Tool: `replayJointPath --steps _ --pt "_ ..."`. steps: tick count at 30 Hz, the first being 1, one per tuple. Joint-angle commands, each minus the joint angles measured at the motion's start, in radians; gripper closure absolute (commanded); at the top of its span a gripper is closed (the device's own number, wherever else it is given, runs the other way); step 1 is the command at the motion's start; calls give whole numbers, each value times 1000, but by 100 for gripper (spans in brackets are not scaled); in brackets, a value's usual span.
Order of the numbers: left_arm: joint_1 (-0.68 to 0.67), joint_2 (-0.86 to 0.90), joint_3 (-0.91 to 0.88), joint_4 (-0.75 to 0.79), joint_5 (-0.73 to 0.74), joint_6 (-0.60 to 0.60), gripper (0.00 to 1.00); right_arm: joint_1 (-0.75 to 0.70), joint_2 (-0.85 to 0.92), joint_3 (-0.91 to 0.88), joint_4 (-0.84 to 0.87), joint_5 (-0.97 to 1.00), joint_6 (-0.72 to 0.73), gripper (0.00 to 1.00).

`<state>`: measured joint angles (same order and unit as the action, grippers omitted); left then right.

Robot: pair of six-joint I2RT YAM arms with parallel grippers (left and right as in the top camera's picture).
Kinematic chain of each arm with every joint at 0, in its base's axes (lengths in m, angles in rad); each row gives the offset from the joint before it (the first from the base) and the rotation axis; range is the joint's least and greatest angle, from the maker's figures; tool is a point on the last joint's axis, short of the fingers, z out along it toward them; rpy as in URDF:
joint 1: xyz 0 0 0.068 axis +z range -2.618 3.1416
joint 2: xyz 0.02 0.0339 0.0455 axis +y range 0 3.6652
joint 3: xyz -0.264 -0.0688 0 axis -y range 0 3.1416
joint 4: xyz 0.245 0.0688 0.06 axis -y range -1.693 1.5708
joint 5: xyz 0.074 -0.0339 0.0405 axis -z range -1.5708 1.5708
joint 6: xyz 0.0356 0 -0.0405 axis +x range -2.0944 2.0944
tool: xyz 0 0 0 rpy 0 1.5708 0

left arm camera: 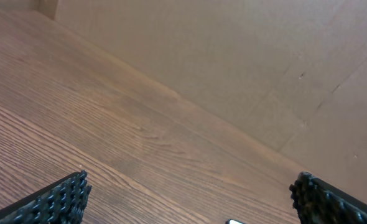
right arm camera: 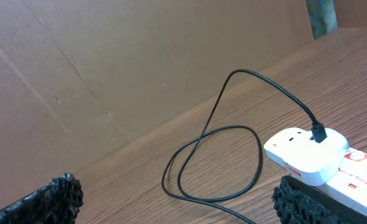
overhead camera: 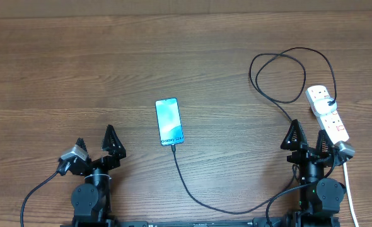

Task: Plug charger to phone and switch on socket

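As it lies flat, phone [overhead camera: 169,121] slim, cyan-screened

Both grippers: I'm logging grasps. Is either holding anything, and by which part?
Nothing is held. The left gripper and the right gripper both stand open and empty.

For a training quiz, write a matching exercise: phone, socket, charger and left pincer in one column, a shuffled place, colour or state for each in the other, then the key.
1. phone
2. socket
3. charger
4. left pincer

a. white, far right
b. open, holding nothing
c. black, thin, lying in loops
d. centre, blue screen up

Pairs: 1-d, 2-a, 3-c, 4-b.
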<state>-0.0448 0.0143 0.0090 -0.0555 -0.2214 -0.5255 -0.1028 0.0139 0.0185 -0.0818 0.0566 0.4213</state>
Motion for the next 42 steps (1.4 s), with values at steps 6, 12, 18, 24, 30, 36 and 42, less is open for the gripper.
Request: replayJointPath --steps 6,12,18,24,30,36,42 --pt "6 -6 -4 1 -18 -13 0 5 -2 -10 5 10 -2 0" --pt "43 -6 -4 2 -14 -13 0 5 -2 -10 5 9 -2 0" --pt "71 -6 -4 2 -15 -13 0 5 -2 -10 5 10 -2 0" --pt "71 -6 -4 2 -14 -13 0 5 -2 -10 5 10 -2 0" --pt "71 -6 -4 2 -14 -13 0 5 -2 -10 5 10 -2 0" --pt "71 -6 -4 7 -79 -6 0 5 -2 -10 5 10 -2 0" --pt "71 -6 -4 7 -73 39 0 5 -2 -10 5 9 -2 0"
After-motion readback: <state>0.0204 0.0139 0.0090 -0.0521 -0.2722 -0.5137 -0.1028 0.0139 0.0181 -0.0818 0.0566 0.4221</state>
